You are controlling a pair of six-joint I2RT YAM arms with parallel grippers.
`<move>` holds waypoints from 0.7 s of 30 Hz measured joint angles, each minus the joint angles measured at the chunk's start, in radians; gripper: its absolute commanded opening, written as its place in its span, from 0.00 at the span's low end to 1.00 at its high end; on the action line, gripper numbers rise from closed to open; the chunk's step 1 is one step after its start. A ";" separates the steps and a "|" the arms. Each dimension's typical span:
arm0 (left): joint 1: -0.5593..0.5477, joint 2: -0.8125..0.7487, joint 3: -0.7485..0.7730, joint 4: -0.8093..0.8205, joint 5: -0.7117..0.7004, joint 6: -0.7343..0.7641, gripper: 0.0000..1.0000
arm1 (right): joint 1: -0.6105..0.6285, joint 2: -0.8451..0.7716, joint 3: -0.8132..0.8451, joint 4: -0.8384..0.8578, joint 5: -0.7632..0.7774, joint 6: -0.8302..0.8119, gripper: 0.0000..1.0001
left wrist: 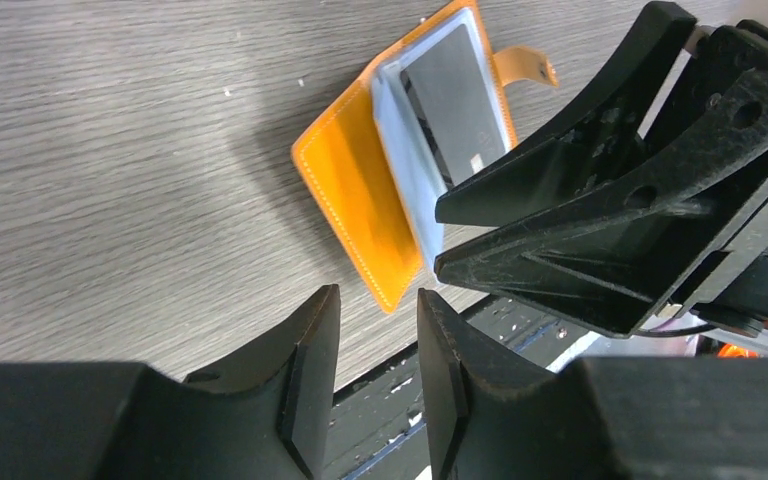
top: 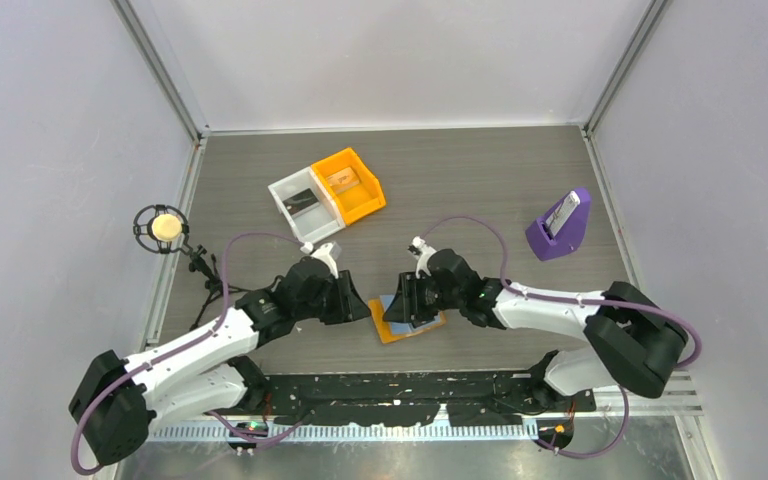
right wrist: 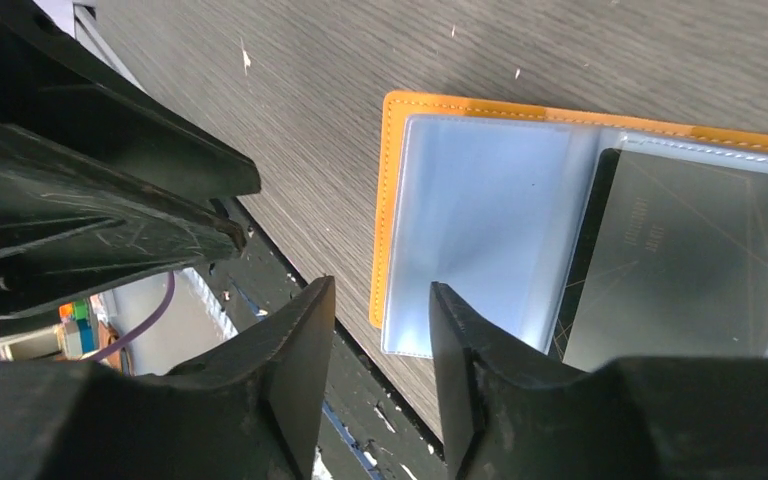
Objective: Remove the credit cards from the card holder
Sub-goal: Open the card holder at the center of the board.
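The card holder (left wrist: pixel 360 205) lies open at the near edge of the desk (left wrist: pixel 110 150). My left hand (left wrist: pixel 378 310), half parted and empty, sits just left of it. My right hand (right wrist: pixel 377 295), half parted too, hangs over its empty clear pocket, gripping nothing. A dark card (right wrist: pixel 680 270) fills the next pocket.

The card holder (top: pixel 412 326) lies open near the front edge of the table (top: pixel 460 200). The left gripper (left wrist: pixel 378 298) and right gripper (right wrist: pixel 380 290) crowd it from both sides, nearly meeting. Beyond it the surface is open; the white bin (top: pixel 300 200), orange bin (top: pixel 352 183) and purple stand (top: pixel 560 228) sit well apart.
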 measured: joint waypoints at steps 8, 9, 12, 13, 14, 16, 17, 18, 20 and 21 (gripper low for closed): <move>0.000 0.025 0.010 0.052 0.042 0.005 0.35 | -0.021 -0.056 0.000 -0.035 0.040 -0.023 0.32; 0.000 0.025 0.010 0.054 0.042 0.005 0.35 | -0.023 -0.055 0.000 -0.034 0.040 -0.023 0.31; 0.000 0.026 0.010 0.056 0.043 0.004 0.35 | -0.024 -0.037 -0.002 -0.009 0.038 -0.017 0.28; 0.000 0.028 0.010 0.057 0.045 0.004 0.35 | -0.024 -0.025 -0.003 -0.002 0.037 -0.016 0.28; 0.000 0.031 0.010 0.059 0.048 0.004 0.35 | -0.024 -0.012 -0.003 0.007 0.036 -0.014 0.28; 0.000 0.038 0.012 0.063 0.051 0.003 0.35 | -0.024 0.016 -0.003 0.021 0.034 -0.013 0.27; 0.000 0.040 0.013 0.064 0.052 0.003 0.35 | -0.024 0.033 -0.003 0.029 0.034 -0.011 0.27; 0.000 0.043 0.013 0.066 0.053 0.003 0.34 | -0.024 0.051 -0.003 0.037 0.033 -0.010 0.27; 0.000 0.048 0.013 0.071 0.055 0.003 0.35 | -0.024 0.085 -0.003 0.048 0.033 -0.009 0.27; 0.000 0.051 0.013 0.075 0.056 0.003 0.34 | -0.024 0.097 -0.003 0.049 0.034 -0.009 0.27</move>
